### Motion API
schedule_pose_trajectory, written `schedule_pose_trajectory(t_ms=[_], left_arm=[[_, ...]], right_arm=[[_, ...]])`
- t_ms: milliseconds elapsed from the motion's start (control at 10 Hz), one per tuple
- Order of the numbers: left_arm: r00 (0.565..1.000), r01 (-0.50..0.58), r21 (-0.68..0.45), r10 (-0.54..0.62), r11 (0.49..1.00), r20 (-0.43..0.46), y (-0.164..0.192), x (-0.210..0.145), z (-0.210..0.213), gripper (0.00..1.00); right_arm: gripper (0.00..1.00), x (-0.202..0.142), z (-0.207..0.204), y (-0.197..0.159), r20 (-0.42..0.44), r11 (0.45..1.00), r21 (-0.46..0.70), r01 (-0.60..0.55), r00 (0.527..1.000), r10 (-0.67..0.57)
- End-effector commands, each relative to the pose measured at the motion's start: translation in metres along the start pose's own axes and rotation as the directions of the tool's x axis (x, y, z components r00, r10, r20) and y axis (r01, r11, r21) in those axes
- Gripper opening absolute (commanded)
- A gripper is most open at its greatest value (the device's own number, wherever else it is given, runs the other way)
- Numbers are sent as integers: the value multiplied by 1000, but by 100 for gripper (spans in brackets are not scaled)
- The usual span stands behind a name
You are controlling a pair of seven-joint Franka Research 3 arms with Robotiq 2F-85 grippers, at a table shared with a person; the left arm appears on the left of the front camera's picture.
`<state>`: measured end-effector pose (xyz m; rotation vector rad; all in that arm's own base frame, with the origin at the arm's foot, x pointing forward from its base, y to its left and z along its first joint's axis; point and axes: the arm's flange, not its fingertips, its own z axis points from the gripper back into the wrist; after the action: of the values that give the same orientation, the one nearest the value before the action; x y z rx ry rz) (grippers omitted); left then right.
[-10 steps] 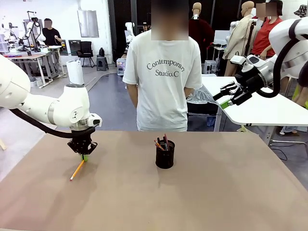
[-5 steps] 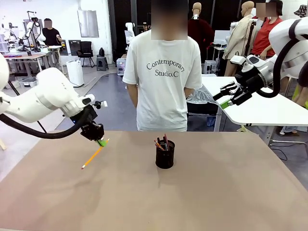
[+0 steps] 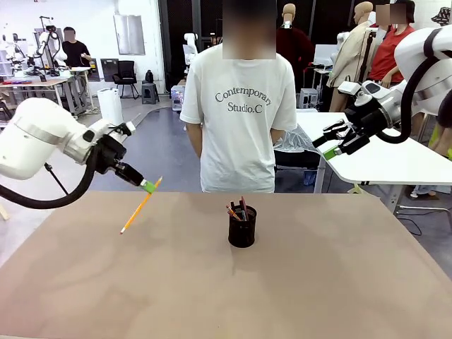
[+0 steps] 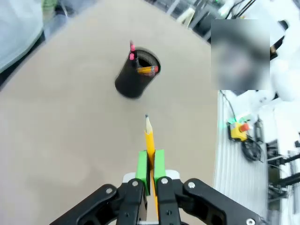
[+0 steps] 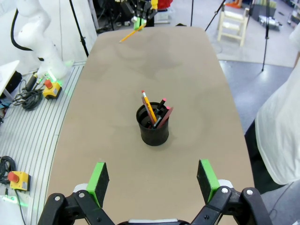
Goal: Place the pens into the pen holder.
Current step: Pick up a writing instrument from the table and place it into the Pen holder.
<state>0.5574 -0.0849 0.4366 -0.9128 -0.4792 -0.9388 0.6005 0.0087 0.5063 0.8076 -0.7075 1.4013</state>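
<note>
My left gripper (image 3: 146, 186) is shut on the upper end of a yellow-orange pencil (image 3: 140, 207), which hangs slanted above the table's left part with its eraser end down and to the left. In the left wrist view the pencil (image 4: 149, 136) sticks out between the green pads (image 4: 142, 165), tip aimed toward the pen holder (image 4: 136, 75). The black mesh pen holder (image 3: 242, 227) stands upright mid-table with several pens (image 3: 238, 210) in it. My right gripper (image 3: 339, 141) is open, high at the right. From above, it (image 5: 153, 180) looks down on the pen holder (image 5: 153, 127).
A person in a white T-shirt (image 3: 240, 106) stands at the table's far edge, behind the holder. The brown tabletop (image 3: 339, 275) lies bare around the holder. A white table (image 3: 395, 159) stands beyond the right side.
My left gripper has lifted the pencil off the table and carried it up and to the right, tilting as it went. The right arm and the holder have not moved.
</note>
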Motion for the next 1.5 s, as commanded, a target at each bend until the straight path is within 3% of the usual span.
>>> schedule_pose_trajectory(t_ms=[0, 100, 500, 700, 1200, 1400], left_arm=[[977, 152, -12, -148, 988, 154, -10, -10, 0, 0], [937, 241, 27, -240, 970, 255, -15, -8, 3, 0], [834, 413, 7, -381, 911, 399, -23, -2, 25, 0], [861, 373, 40, -362, 927, 357, -20, 6, 20, 0], [858, 381, 35, -367, 924, 359, -19, 4, 19, 0], [774, 499, 13, -453, 866, 443, -4, 14, -14, 0]], right_arm=[[100, 3, 0, -1, -4, 1000, -2, -2, 1000, 2], [100, 3, 0, -1, -4, 1000, -2, -2, 1000, 2], [100, 3, 0, -1, -4, 1000, -2, -2, 1000, 2], [100, 3, 0, -1, -4, 1000, -2, -2, 1000, 2], [100, 3, 0, -1, -4, 1000, -2, -2, 1000, 2], [100, 3, 0, -1, -4, 1000, -2, -2, 1000, 2]])
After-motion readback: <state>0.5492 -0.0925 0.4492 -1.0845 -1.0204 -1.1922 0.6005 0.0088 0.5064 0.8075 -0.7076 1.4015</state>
